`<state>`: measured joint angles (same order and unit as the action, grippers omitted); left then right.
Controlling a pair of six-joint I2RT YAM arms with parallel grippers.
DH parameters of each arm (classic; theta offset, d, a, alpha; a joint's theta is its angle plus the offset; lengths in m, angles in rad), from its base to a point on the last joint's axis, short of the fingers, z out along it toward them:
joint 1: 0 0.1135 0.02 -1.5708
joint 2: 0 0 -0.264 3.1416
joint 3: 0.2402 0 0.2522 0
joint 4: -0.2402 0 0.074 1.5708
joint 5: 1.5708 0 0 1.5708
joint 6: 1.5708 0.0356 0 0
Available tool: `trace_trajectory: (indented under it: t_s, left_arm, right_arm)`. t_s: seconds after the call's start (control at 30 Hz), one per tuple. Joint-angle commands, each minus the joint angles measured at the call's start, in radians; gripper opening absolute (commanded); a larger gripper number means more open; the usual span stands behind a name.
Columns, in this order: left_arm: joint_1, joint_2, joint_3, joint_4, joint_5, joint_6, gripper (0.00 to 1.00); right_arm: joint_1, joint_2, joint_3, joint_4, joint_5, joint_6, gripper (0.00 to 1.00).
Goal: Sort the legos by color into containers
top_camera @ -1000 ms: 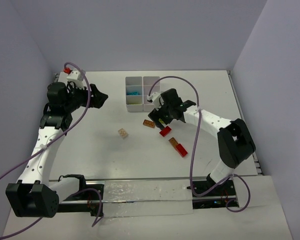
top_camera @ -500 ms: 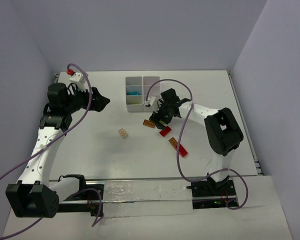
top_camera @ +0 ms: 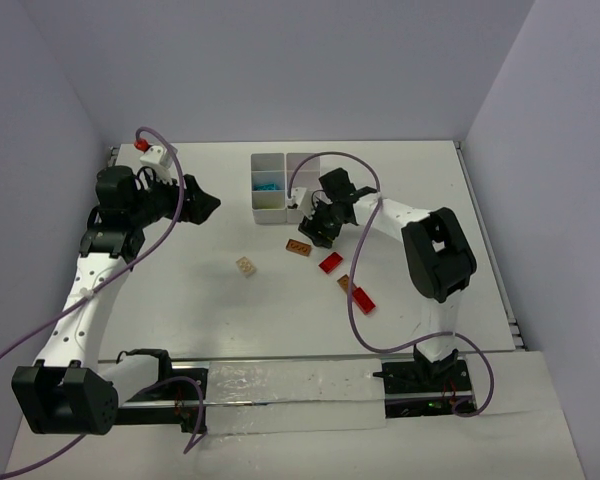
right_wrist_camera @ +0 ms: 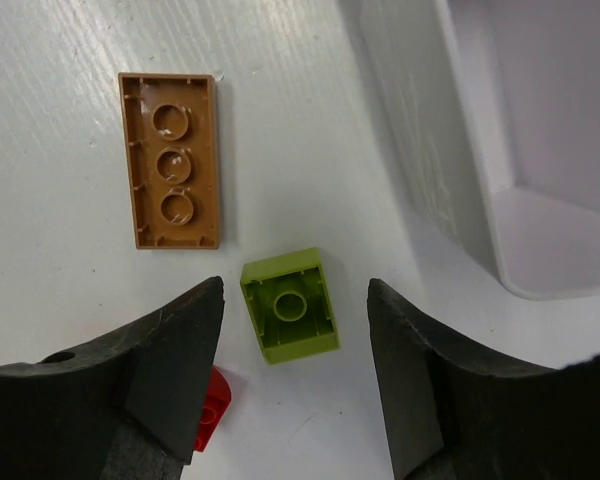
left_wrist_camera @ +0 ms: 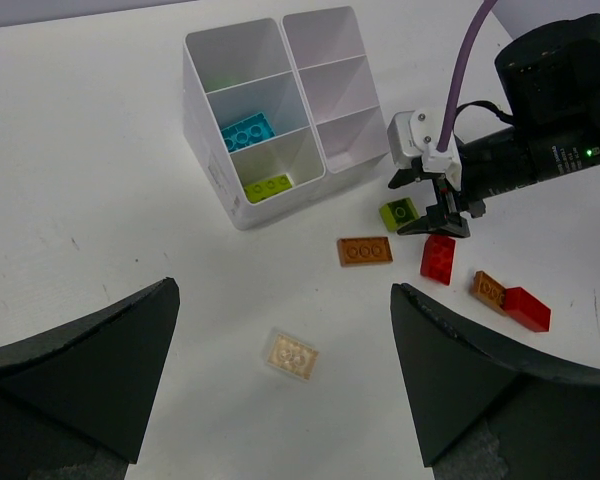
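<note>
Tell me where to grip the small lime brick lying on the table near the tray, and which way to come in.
Take the lime brick by its two opposite side walls, probably coming straight down from above. It lies flat, hollow underside up, so those walls offer flat faces. The right gripper straddles it, jaws apart with a gap each side.

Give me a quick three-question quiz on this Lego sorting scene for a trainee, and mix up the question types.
1. True or false: the loose lime brick lies between the open fingers of the right gripper.
2. Which bricks already sit in the tray? A: a cyan brick and a stored lime brick. B: red and tan. C: none.
3. Fill in: the left gripper holds nothing, and its jaws are ___.
Key: 1 true; 2 A; 3 open.
</note>
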<state>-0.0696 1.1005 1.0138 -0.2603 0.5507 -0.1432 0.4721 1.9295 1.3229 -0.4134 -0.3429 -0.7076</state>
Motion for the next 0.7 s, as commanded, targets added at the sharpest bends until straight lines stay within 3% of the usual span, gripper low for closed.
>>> trace_trajectory:
  t_s: [0.0, 0.27, 0.57, 0.67]
  left_arm:
    - [0.008, 0.007, 0.039, -0.002, 0.022, 0.017, 0.97]
    - [0.008, 0.017, 0.045, -0.004, 0.032, 0.007, 0.97]
    - [0.008, 0.028, 0.051, -0.003, 0.03, 0.007, 0.97]
    - [0.008, 0.026, 0.051, -0.006, 0.025, 0.01, 0.97]
  right_arm:
    - [-0.006, 0.012, 0.045, -0.073, -0.028, -0.044, 0.66]
    - [-0.006, 0.01, 0.027, -0.102, 0.012, -0.057, 0.61]
    - [0.0, -0.032, 0.014, -0.115, 0.038, -0.063, 0.34]
    - [0.008, -0.073, 0.025, -0.144, 0.016, -0.051, 0.3]
